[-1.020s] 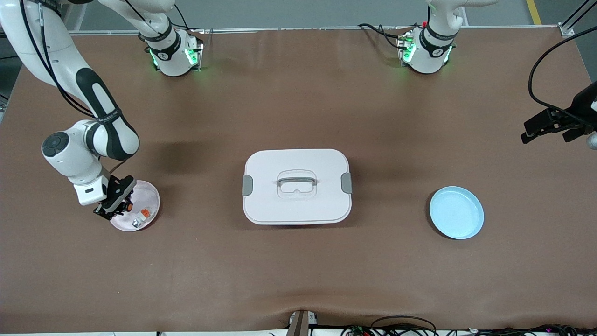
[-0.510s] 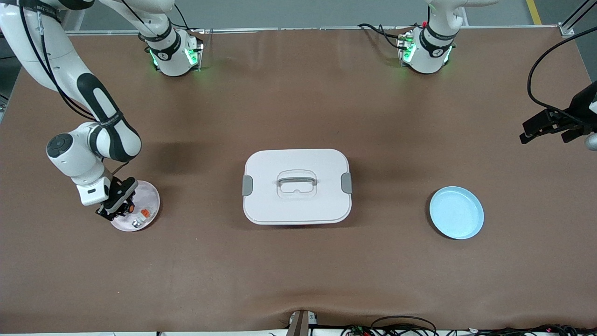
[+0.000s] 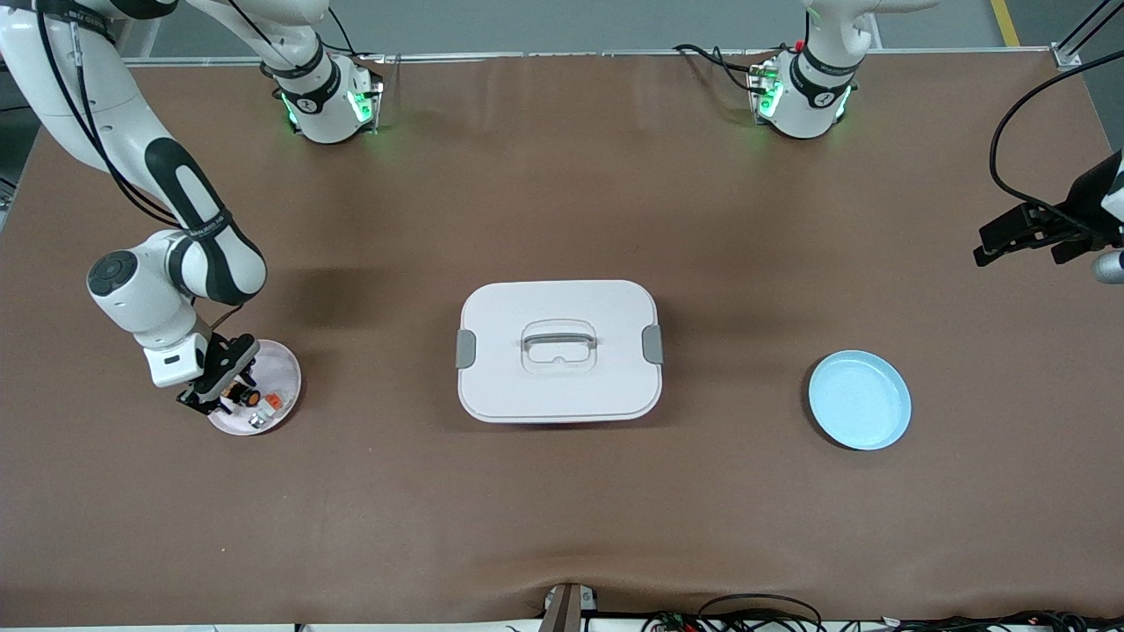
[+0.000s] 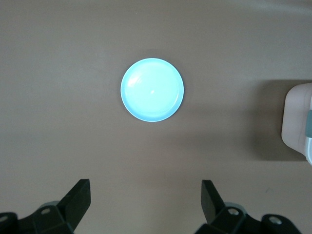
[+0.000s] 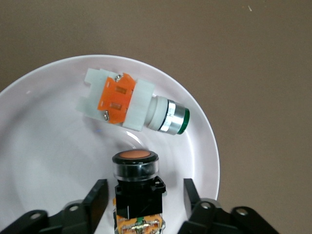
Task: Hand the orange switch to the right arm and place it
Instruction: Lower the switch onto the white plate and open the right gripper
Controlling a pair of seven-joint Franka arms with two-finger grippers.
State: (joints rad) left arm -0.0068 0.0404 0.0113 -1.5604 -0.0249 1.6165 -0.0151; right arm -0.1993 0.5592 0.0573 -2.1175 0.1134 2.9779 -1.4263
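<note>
Your right gripper [image 5: 141, 200] sits low in the pink plate [image 5: 44, 161], fingers spread beside the orange switch [image 5: 136, 183] (not pinching) — left gripper [image 4: 146, 202] waits, spread wide

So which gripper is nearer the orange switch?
Right. The right gripper straddles the orange switch in the white dish; the left gripper waits at the left arm's end of the table.

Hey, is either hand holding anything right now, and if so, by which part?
Nothing is held. The right hand is open astride the orange switch lying in the pink plate; the left hand hangs open over bare table.
</note>
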